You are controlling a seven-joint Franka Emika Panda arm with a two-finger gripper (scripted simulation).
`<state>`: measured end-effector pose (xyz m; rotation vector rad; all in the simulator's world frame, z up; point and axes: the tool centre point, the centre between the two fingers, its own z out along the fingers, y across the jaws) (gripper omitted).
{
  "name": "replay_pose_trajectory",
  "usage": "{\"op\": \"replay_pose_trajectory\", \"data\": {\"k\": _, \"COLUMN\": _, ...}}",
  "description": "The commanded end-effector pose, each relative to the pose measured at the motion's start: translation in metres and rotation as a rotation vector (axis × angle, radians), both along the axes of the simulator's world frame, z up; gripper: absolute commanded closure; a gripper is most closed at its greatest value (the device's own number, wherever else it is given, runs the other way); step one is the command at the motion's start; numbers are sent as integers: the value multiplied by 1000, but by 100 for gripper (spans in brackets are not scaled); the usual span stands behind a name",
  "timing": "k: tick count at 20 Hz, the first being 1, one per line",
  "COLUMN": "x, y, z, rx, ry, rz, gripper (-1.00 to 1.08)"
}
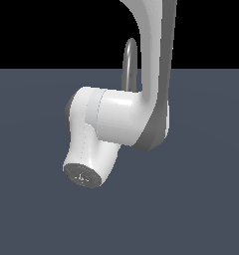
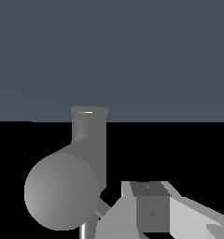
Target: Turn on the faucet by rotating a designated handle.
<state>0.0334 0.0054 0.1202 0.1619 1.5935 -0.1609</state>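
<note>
A flat slate-blue floor (image 1: pixel 201 209) filled the lower part of the exterior view under a plain black backdrop. The white and grey jointed robot arm (image 1: pixel 126 119) came down from 12 o'clock and covered most of the small grey metallic faucet (image 1: pixel 130 62); only the arch of its narrow spout showed, at about 12 o'clock of the arm's elbow. In the wrist view the faucet's thick cylindrical body looked smooth and matte, with a rounded end. A thin grey rod, probably the handle (image 2: pixel 101 208), stuck out at its 5 o'clock. Just beside it sat 1 pale grey gripper finger (image 2: pixel 151 210); whether the gripper was apart or together could not be told.
</note>
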Motion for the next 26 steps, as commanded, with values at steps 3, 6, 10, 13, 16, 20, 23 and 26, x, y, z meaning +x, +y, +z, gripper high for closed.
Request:
{"op": "replay_pose_trajectory", "data": {"k": 3, "x": -1, "y": -6, "z": 29, "rx": -2, "ry": -28, "rz": -4, "gripper": 108}}
{"op": "replay_pose_trajectory", "data": {"k": 6, "x": -3, "y": -13, "z": 13, "rx": 0, "ry": 0, "rz": -4, "gripper": 108}}
{"op": "replay_pose_trajectory", "data": {"k": 10, "x": -5, "y": -26, "z": 26, "rx": -1, "ry": -11, "rz": -4, "gripper": 108}}
{"op": "replay_pose_trajectory", "data": {"k": 13, "x": -7, "y": -37, "z": 35, "rx": -1, "ry": -19, "rz": -4, "gripper": 108}}
{"op": "replay_pose_trajectory", "data": {"k": 16, "x": -9, "y": -47, "z": 45, "rx": -1, "ry": -27, "rz": -4, "gripper": 108}}
{"op": "replay_pose_trajectory", "data": {"k": 20, "x": -10, "y": -35, "z": 27, "rx": 14, "ry": -5, "rz": 5, "gripper": 108}}
{"op": "replay_pose_trajectory", "data": {"k": 23, "x": -12, "y": -50, "z": 27, "rx": 10, "ry": -11, "rz": 3, "gripper": 108}}
{"op": "replay_pose_trajectory", "data": {"k": 26, "x": -15, "y": -65, "z": 26, "rx": 5, "ry": -18, "rz": 0, "gripper": 108}}
